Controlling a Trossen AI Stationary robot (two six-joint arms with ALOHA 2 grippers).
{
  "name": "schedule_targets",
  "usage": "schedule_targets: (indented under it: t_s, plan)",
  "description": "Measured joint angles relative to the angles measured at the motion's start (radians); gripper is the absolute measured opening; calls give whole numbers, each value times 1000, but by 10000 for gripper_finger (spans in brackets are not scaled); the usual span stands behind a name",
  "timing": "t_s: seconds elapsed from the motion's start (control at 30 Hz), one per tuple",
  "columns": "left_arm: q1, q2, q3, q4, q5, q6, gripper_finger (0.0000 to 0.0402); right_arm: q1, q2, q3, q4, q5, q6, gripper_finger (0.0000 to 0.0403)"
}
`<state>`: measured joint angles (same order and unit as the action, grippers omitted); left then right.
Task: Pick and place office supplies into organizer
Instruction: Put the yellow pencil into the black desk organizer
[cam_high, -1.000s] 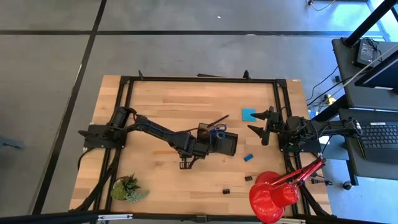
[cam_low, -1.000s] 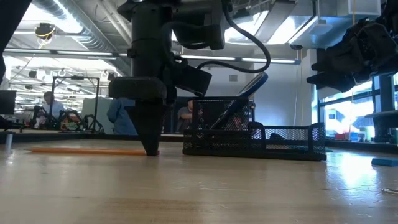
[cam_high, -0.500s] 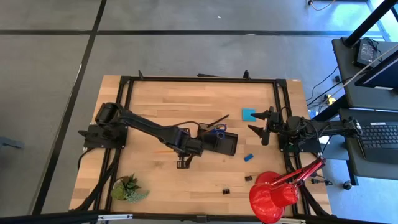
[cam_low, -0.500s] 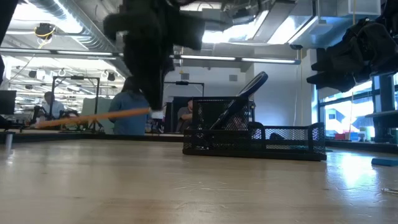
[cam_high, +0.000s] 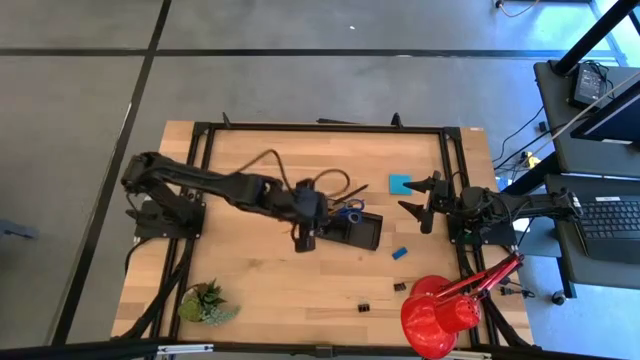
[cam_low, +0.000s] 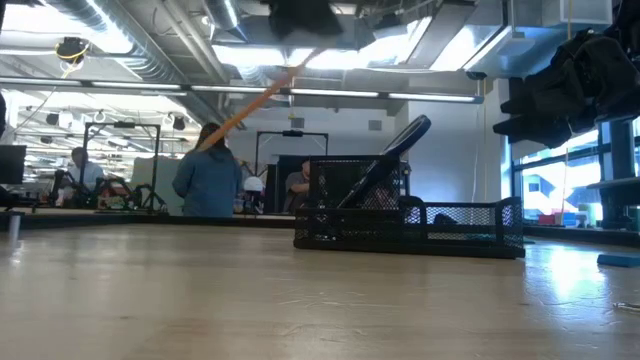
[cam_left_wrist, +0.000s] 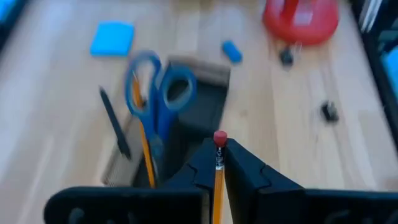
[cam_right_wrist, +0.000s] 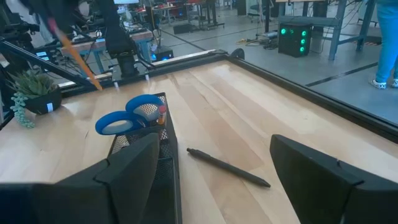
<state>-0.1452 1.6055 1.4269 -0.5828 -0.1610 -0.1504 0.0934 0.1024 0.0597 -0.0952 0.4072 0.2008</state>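
**Pencil held above the organizer**

While the right gripper (cam_high: 418, 198) waits near the table's right edge with its fingers spread wide, we see the left gripper (cam_left_wrist: 219, 163) pinching an orange pencil (cam_left_wrist: 218, 180) just behind its red eraser tip, raised clear of the table. In the low view the pencil slants down from the top of the frame, well above the wood. From overhead the left gripper sits over the left end of the black mesh organizer (cam_high: 363, 232), which stands near the table's centre.

Blue-handled scissors (cam_left_wrist: 157, 99) stand in the organizer with their loops up, and a second orange pencil (cam_left_wrist: 142, 138) appears to lean beside them, though the blur leaves us unsure. A black pen (cam_high: 349, 192) lies on the wood just behind the organizer. The square blue note pad (cam_high: 400, 184) lies between pen and right gripper; a small blue eraser (cam_high: 398, 253) lies right of the organizer, and two black binder clips (cam_high: 399, 287) sit nearer the red desk lamp (cam_high: 440, 315).
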Motion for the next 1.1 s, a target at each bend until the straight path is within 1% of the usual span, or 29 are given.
schedule_targets:
  t_s: [0.17,0.27,0.37,0.57,0.63,0.8,1.1]
  plan:
    - [37,-67,0,100,25,43,15,0,0,0,0,0,0,310]
    - [57,-77,0,186,29,81,15,0,0,0,0,0,-1,310]
    - [76,-77,0,265,61,125,15,0,0,0,0,0,0,310]
    - [108,-39,2,362,98,204,15,0,0,0,0,0,0,310]
    - [117,-19,2,399,129,216,15,0,0,0,0,0,-1,310]
    - [138,40,2,452,162,259,15,0,0,0,0,0,-1,310]
    - [168,141,2,494,162,268,15,0,0,0,0,0,-3,310]
